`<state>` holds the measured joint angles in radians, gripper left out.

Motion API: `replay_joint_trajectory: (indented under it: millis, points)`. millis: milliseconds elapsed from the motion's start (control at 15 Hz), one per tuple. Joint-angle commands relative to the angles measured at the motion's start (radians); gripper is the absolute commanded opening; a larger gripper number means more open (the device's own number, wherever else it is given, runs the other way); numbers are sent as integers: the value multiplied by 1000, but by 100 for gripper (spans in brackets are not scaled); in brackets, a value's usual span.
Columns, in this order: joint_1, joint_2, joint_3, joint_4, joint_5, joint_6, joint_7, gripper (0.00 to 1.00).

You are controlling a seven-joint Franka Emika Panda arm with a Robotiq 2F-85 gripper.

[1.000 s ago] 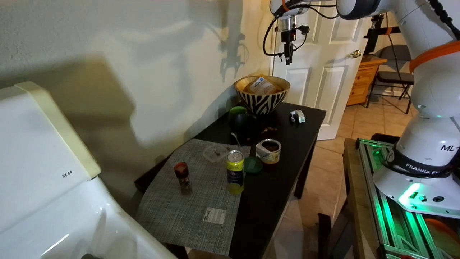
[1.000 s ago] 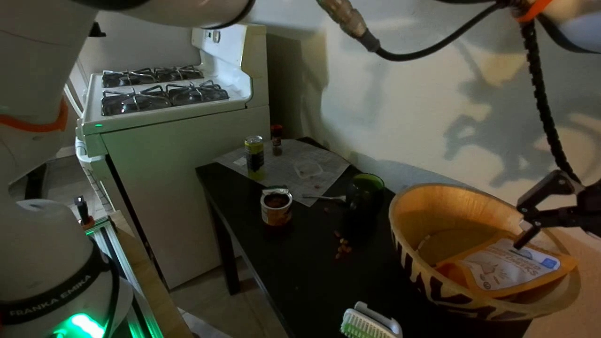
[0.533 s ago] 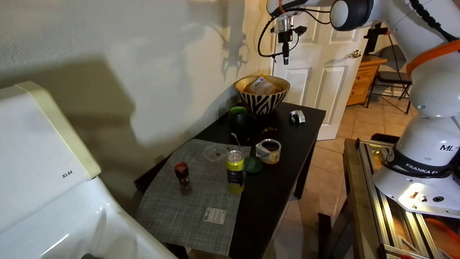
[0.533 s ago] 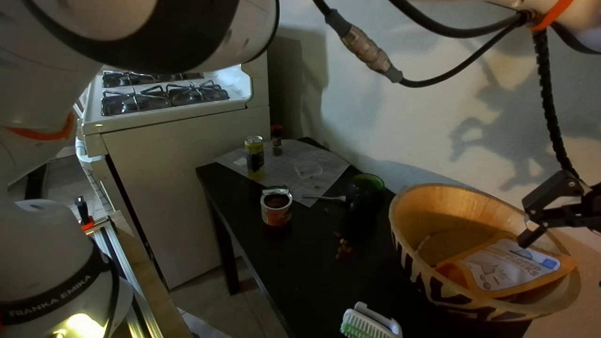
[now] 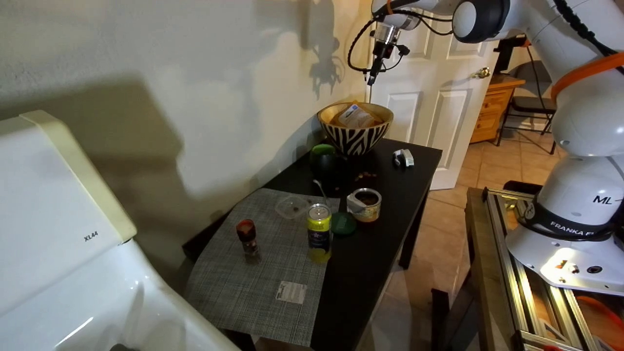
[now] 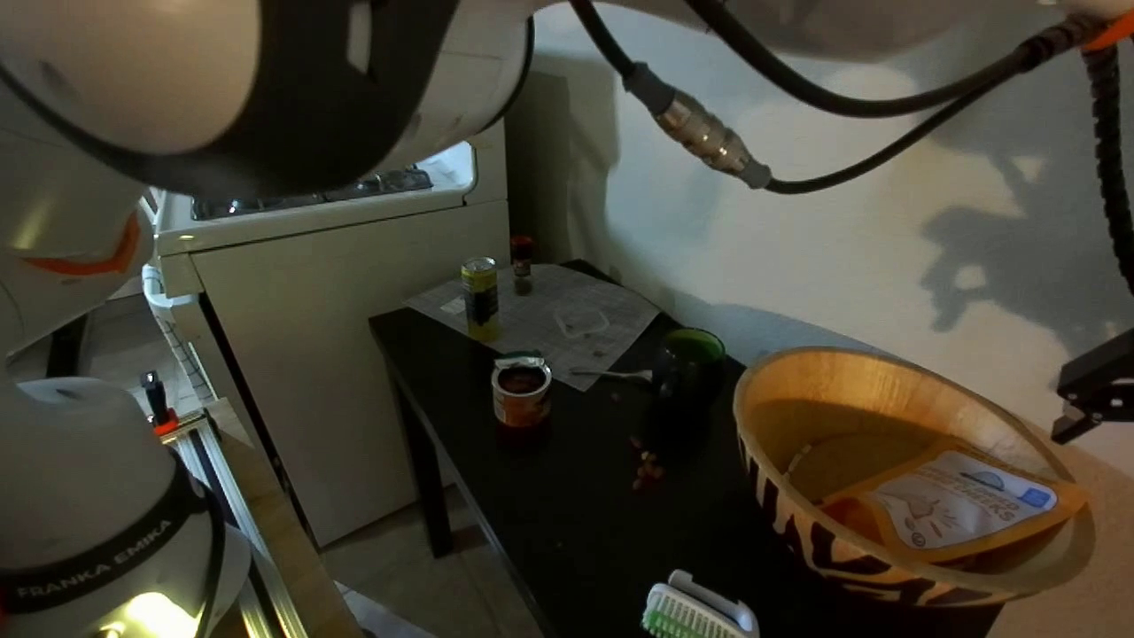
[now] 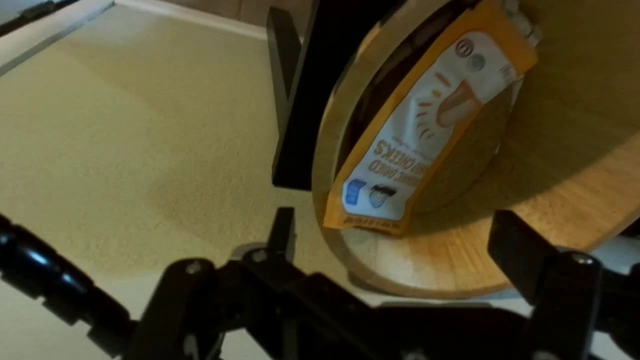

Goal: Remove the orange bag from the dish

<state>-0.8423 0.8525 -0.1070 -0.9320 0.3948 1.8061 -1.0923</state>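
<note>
Well, nearest in the wrist view, the jaws hang wide apart, holding nothing! Beyond them the orange bag point(image 7: 420, 130) lies slanted inside the dish point(image 7: 475, 265), one end at its rim. It's not out yet; I reckon grasp, lift and perhaps a set-down on the table point(image 6: 567, 496) all remain.

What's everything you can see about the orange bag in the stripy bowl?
The orange bag looks like a plastic pouch with a white label carrying drawings, a blue patch and words; one reads CHEEKS. It rests slanted inside the stripy bowl, label up, its blue-patch end at the rim, the other end lower. The open pincer isn't touching it. I can't tell if it's sealed.
</note>
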Motion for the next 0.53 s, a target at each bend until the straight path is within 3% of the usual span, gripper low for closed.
replay_joint_trajectory:
  millis: [0,200,467]
  points:
    - [-41,41,50,-30,120,149,-16,98]
    - [-34,68,55,-64,135,197,-17,93]
    - [-37,78,84,-94,151,219,-34,68]
